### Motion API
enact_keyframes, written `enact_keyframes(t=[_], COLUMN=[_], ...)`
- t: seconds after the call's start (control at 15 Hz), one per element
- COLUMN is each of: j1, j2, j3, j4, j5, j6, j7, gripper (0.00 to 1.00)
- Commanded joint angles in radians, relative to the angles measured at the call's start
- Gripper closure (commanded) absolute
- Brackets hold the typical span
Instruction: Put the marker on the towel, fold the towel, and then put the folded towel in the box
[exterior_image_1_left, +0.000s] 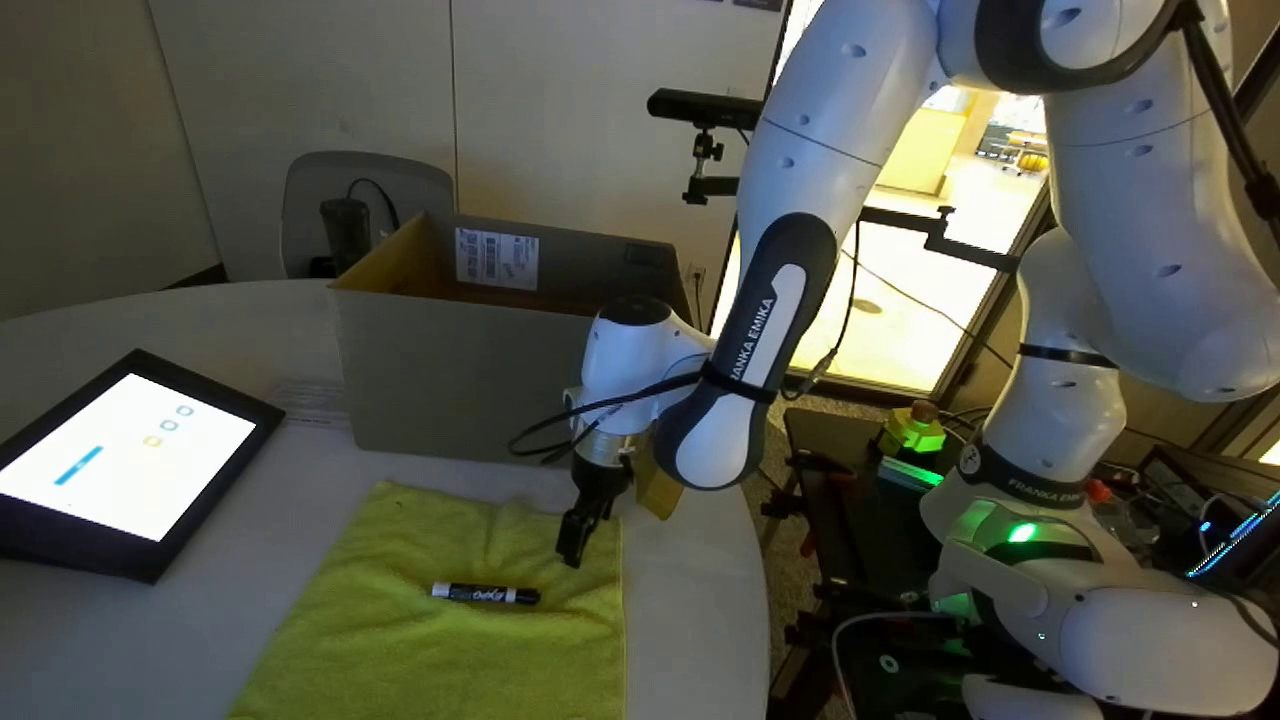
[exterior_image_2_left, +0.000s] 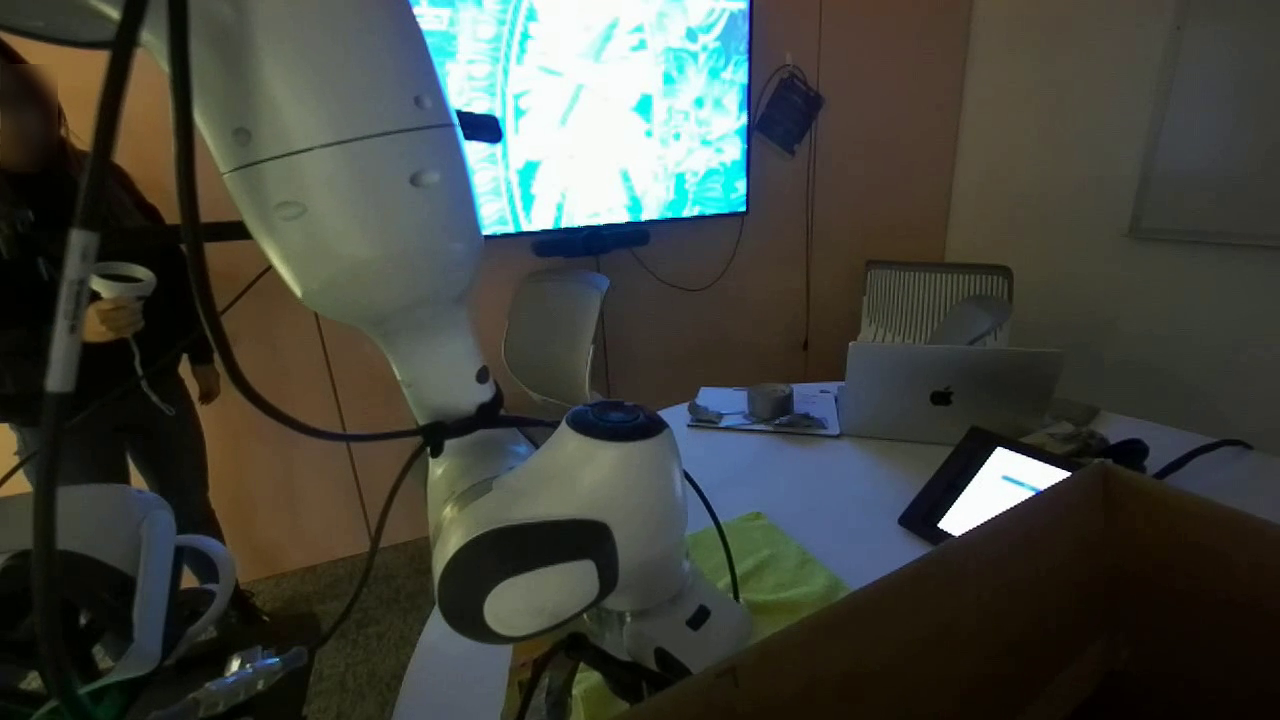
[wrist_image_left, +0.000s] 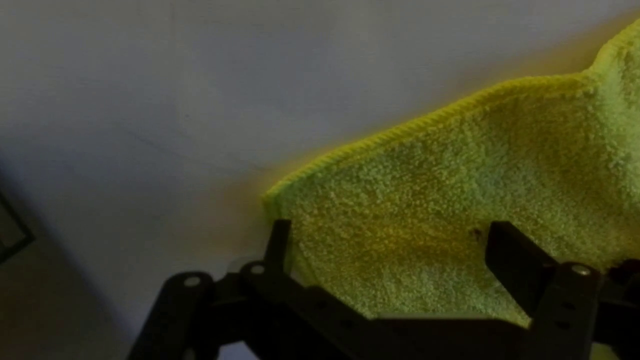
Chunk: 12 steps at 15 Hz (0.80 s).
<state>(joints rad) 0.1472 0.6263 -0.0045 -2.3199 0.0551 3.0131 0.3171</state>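
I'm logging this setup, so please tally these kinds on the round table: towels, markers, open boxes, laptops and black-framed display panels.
Towel: 1
Marker: 1
Open box: 1
Laptop: 1
Black-framed display panel: 1
Total: 5, each counted once even where several views show it

Room lies between towel (exterior_image_1_left: 450, 650) and tablet (exterior_image_1_left: 130, 450); box (exterior_image_1_left: 450, 385) obstructs.
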Motion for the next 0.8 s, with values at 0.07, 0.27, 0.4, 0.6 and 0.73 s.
enact_keyframes(t=[0.07,0.27,0.4,0.6,0.73], j1=[-0.037,-0.037,-0.046,-0.053,-0.061], j2=[0.000,0.009,0.014,0.015,0.011], j3=[0.042,0.048,0.058,0.067,0.075], j4=[-0.023,-0.020,-0.018,-0.021,-0.023], j5=[0.049,0.052,0.053,0.053,0.054], j6=[0.032,0.025,0.019,0.013,0.011], j7=[-0.048,-0.054,-0.061,-0.068,-0.074], gripper=[0.00,0.00,0.00,0.29,0.37])
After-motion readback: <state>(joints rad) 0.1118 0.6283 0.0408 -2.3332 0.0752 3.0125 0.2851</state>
